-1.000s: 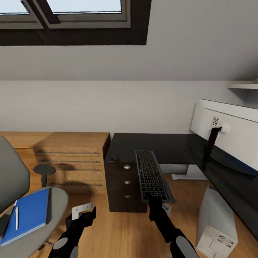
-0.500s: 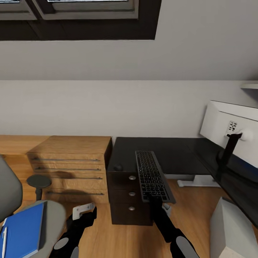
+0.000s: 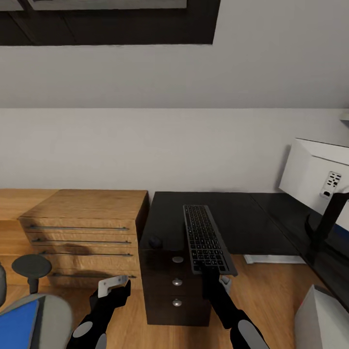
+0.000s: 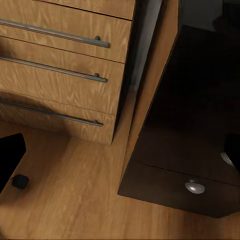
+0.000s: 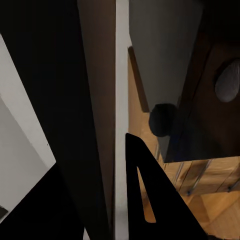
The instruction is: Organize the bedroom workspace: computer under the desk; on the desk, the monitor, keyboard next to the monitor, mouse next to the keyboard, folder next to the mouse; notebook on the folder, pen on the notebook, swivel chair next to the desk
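Keyboard point(image 3: 207, 239), one, is clamped at its near end by the right tool point(image 3: 211, 276), above the black worktop point(image 3: 232, 213). Left tool point(image 3: 114, 287) hangs spread, holding nothing. One monitor point(image 3: 317, 179) stands far right.

Light wood dresser point(image 3: 85, 232) w/ four long metal drawer handles stands just beside a black drawer unit, against grey wall point(image 3: 145, 145). Dark skylight frame point(image 3: 106, 26) up top. Wood plank floor point(image 3: 131, 320) below; dresser front also seen close in left wrist view point(image 4: 60, 65).
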`<state>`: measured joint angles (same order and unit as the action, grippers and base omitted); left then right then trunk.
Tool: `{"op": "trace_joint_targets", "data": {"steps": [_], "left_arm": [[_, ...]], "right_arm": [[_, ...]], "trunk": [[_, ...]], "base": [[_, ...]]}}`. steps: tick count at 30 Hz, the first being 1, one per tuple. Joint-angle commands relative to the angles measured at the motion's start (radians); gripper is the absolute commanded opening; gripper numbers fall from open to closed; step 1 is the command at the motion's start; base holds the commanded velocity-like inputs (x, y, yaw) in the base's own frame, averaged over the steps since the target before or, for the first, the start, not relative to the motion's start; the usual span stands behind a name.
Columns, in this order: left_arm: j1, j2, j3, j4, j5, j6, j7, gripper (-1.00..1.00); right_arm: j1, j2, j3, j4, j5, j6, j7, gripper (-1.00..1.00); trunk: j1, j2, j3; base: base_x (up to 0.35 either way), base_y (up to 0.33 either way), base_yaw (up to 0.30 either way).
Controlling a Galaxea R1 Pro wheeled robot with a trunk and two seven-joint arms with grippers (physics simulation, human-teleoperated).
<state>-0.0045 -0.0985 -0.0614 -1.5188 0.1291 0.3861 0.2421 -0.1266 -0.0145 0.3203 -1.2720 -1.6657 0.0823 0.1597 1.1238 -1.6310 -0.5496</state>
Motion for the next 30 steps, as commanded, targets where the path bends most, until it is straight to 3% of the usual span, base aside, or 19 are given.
{"op": "trace_joint_targets", "data": {"steps": [1,7,18,23,30], "left_arm": [[-0.001,0.000,-0.002,-0.001,0.011,0.003,0.008,1.00],[0.000,0.000,0.000,-0.002,0.013,0.007,0.007,1.00],[-0.001,0.000,-0.002,-0.014,0.016,0.009,0.007,1.00],[-0.001,-0.005,-0.022,-0.028,0.016,0.009,0.011,1.00],[-0.001,-0.006,-0.029,-0.033,0.016,0.009,0.014,1.00]], "right_arm": [[-0.001,-0.001,0.002,0.000,-0.012,0.002,0.006,-1.00],[-0.001,-0.001,0.005,0.000,-0.012,0.002,0.006,-1.00],[-0.001,0.001,0.008,0.001,-0.010,0.002,0.006,-1.00],[-0.001,0.001,0.011,0.006,-0.009,0.002,0.006,-1.00],[-0.001,0.001,0.012,0.008,-0.008,0.002,0.006,-1.00]], "trunk": [[0.001,0.000,-0.001],[0.001,0.000,-0.001],[0.001,0.000,-0.001],[0.001,0.000,-0.001],[0.027,-0.049,-0.023]], "base": [[0.328,0.000,0.000],[0.290,0.115,0.000],[0.086,0.069,0.000],[0.018,0.016,0.000],[0.002,0.001,0.000]]}}
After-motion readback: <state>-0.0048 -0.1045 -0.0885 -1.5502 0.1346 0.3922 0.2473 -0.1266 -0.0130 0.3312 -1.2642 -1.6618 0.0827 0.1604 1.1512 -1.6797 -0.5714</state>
